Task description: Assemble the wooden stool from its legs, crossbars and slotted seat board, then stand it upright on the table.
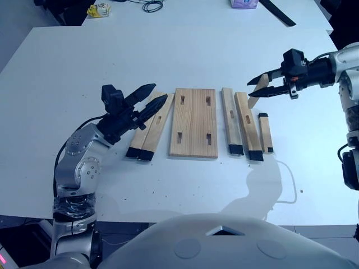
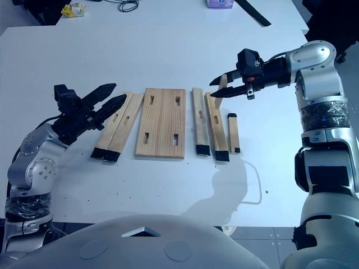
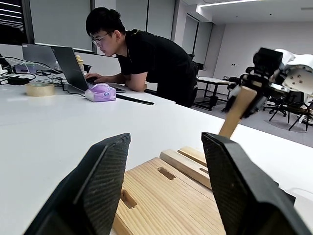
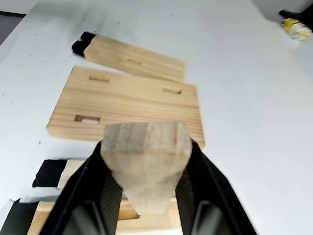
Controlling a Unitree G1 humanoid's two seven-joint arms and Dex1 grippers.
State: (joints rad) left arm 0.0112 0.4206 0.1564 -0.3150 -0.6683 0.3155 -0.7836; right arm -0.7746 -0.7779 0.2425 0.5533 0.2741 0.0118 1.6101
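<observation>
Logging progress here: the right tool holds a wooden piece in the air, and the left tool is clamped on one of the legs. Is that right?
Not quite. The left tool is open and holds nothing, poised over the two left legs, as the left wrist view shows. The right tool does hold a wooden piece in the air.

I see the seat board (image 1: 193,122) lying flat on the table (image 1: 84,61). It is pale wood with four slots. Two long legs (image 1: 152,135) lie side by side just left of it, with black ends near me. On its right lie a thin leg (image 1: 229,119) and a wider leg (image 1: 247,123), also black at the near ends, then a short bar (image 1: 265,132). My right gripper (image 1: 250,89) pinches one small bar (image 1: 259,88), tilted, by the wider leg's far end.
</observation>
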